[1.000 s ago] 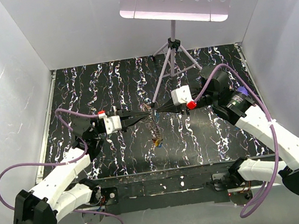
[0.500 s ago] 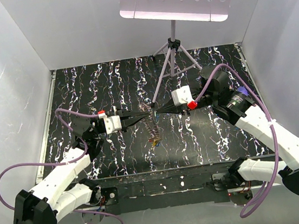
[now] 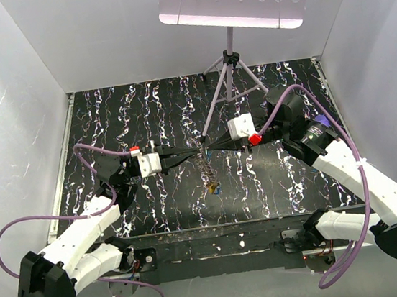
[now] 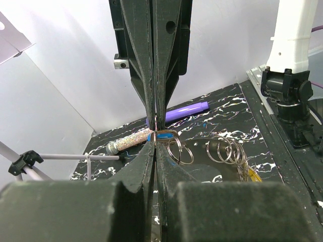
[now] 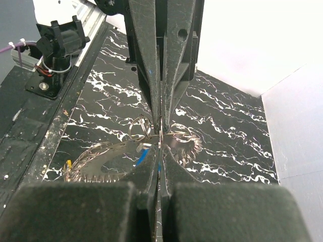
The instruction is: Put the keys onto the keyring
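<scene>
Two arms meet tip to tip above the worktop (image 3: 129,113), the left jaws and right jaws each clenched on thin metal. The right appears to grip a blue key head (image 4: 164,134), and the left the rim of the keyring (image 5: 108,156), whose toothed edge hangs just below them. A string of split rings (image 4: 227,151) trails down from the jaws to the keys (image 3: 212,188), dangling at its low end. A purple pen (image 4: 184,110) and glittery tube (image 4: 128,142) lie beyond the left jaws. The job looks partway done: some keys hang linked and the pinched one is seemingly being threaded. How many remain cannot be told.
</scene>
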Controlling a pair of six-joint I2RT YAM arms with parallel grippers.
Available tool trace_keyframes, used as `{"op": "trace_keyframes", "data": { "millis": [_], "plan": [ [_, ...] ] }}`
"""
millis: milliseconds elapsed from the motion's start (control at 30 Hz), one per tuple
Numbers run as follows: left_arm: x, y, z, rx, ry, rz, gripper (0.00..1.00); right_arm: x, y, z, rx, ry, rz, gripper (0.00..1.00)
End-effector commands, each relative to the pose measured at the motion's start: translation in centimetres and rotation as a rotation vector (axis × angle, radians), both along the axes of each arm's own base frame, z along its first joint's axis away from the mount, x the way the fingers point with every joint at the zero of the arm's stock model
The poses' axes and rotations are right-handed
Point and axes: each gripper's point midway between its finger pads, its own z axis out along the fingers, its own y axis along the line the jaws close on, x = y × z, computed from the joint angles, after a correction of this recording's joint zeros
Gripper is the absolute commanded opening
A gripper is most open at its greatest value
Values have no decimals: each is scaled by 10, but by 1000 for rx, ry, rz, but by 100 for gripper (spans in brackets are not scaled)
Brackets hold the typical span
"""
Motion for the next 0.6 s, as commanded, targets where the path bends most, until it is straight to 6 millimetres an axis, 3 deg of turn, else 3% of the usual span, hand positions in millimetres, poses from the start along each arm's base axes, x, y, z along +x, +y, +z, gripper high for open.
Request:
{"op": "trace_keyframes", "data": {
  "millis": [0,567],
  "plan": [
    [-3,1,14,-32,-49,1,0,2,0,12,28,-38,-14,1],
    [-4,2,14,-33,-51,1,0,-3,1,12,26,-32,15,1]
  ]
}}
